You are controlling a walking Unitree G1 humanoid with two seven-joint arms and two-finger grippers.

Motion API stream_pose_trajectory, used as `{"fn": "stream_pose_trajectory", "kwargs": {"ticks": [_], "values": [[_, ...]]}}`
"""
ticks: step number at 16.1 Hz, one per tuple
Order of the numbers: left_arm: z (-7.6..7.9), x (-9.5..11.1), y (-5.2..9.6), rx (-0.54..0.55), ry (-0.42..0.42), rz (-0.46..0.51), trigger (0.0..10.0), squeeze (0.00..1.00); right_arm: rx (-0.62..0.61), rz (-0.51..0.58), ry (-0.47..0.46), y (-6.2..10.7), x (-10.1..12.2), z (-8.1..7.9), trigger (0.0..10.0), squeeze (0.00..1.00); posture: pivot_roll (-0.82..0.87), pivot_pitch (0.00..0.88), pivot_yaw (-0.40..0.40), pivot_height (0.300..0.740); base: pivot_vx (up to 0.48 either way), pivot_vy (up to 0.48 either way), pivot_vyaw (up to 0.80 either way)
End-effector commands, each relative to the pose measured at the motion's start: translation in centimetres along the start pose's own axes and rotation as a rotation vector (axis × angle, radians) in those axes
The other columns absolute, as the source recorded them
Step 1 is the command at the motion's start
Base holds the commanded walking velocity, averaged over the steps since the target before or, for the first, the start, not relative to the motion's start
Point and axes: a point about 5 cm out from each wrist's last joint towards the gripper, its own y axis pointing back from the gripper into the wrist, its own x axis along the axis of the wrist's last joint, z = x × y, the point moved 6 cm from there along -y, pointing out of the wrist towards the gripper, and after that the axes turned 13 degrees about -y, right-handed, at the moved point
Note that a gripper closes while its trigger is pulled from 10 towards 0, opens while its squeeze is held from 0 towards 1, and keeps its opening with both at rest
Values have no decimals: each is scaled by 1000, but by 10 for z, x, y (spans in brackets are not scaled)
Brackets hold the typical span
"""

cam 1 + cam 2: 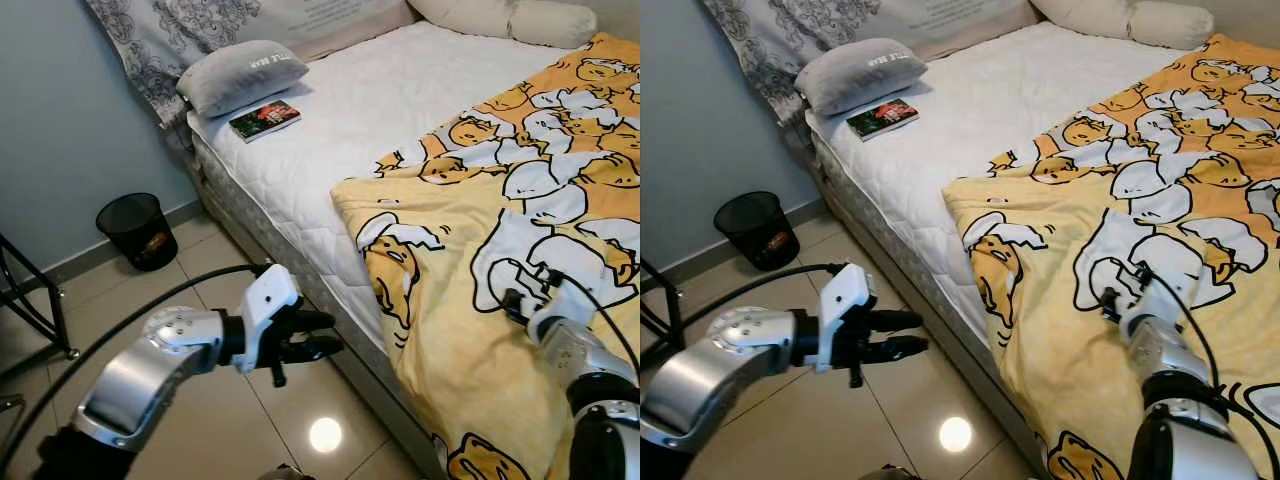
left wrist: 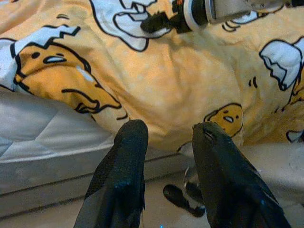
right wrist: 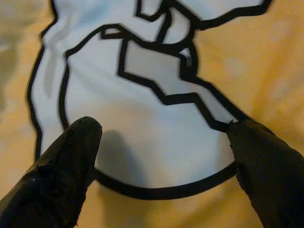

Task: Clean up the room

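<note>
Item: yellow cartoon-print blanket [image 1: 500, 250], the likely thing to tidy. Lies rumpled over the near half of the bed [image 1: 380, 110], lower edge spilling over the mattress side toward the floor. Far half of the bed is bare white sheet.

R gripper [image 1: 520, 303]: over the blanket, near its hanging edge. Fingers spread wide, tips a little above the cloth, nothing pinched between them yet. Wrist view: a white print patch sits in the gap.

L gripper [image 1: 318, 334]: off the bed, over floor tiles [image 1: 210, 260] just beside the mattress side, aimed at the blanket's drooping edge. Fingers [image 2: 122, 171] apart, moderately, empty.

Key relation: blanket lies directly under R fingers; L is a short reach short of the hem. R is nearer, judged. Blanket's long run goes from the hem up toward the pillows.

Also on the bed, head end: grey pillow [image 1: 240, 72], book [image 1: 265, 119] just beside it. Black bin [image 1: 138, 229] on the floor by the wall, close to the bed's side.
</note>
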Motion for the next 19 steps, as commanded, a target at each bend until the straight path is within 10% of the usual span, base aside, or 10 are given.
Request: {"fn": "stream_pose_trajectory", "kwargs": {"ticks": [1, 7, 8, 9, 16, 19], "values": [[1, 4, 3, -19, -25, -10, 10000, 0, -21, 29, -33, -1, 8, 2, 10000, 1000, 55, 0, 139, 740, 0, 0, 0], [12, 0, 11, -18, 3, -31, 10000, 0, -133, 208, -223, 7, 47, 48, 10000, 1000, 69, 0, 129, 740, 0, 0, 0], [14, 0, 10, -19, 10, -26, 10000, 0, -130, 205, -238, 9, 48, 55, 10000, 745, 63, 0, 126, 740, 0, 0, 0], [15, 1, 8, -22, 14, -22, 10000, 0, -112, 190, -243, 9, 46, 58, 10000, 133, 58, 0, 124, 740, 0, 0, 0], [14, 1, 5, -27, 19, -19, 10000, 0, 101, -24, -318, 7, 2, 37, 10000, 0, 44, 0, 131, 740, 0, 0, 0], [13, 1, 5, -33, 17, -23, 10000, 0, 149, -74, -323, 9, -7, 33, 0, 0, 43, 0, 133, 740, 0, 0, 0]]}}
